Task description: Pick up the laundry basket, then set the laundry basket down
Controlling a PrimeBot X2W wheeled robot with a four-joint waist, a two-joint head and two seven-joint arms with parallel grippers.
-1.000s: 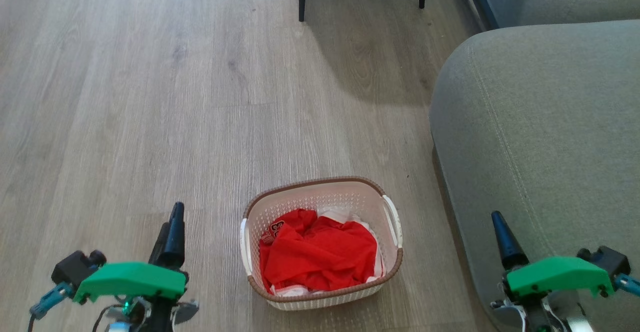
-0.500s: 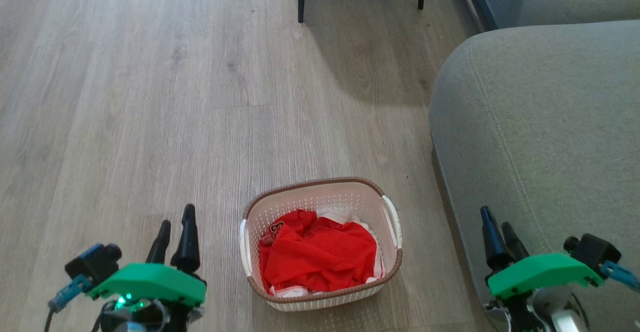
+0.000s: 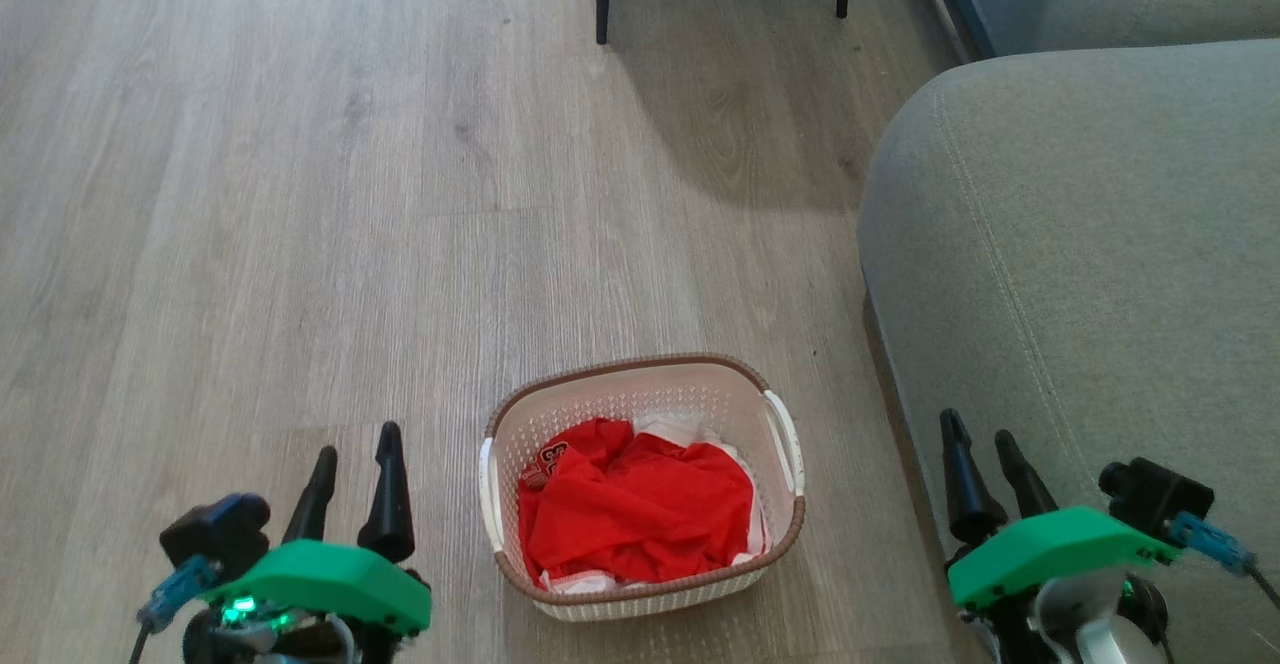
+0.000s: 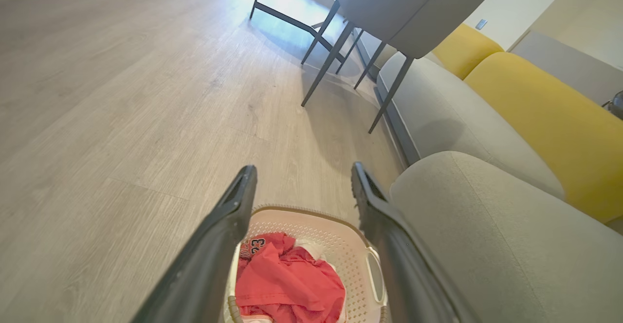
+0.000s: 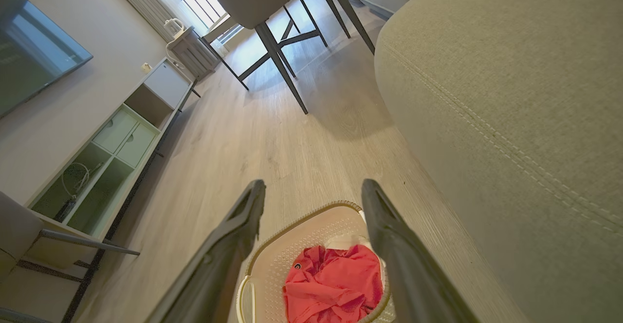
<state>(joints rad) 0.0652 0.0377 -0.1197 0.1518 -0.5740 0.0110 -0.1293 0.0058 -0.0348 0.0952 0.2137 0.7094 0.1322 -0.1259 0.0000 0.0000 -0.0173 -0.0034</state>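
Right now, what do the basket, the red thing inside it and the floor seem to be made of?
The basket looks like moulded plastic, matte cream, with rows of small holes; its brown rim looks woven, probably imitation. The red thing is soft fabric, crumpled in folds. The floor shows pale grey wood grain and plank seams; laminate or real wood, I can't tell.

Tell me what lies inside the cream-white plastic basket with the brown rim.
Inside the cream-white perforated plastic laundry basket lies a crumpled red garment with dark print, and white cloth shows at its edges. They cover the basket's bottom, so anything beneath them cannot be seen.
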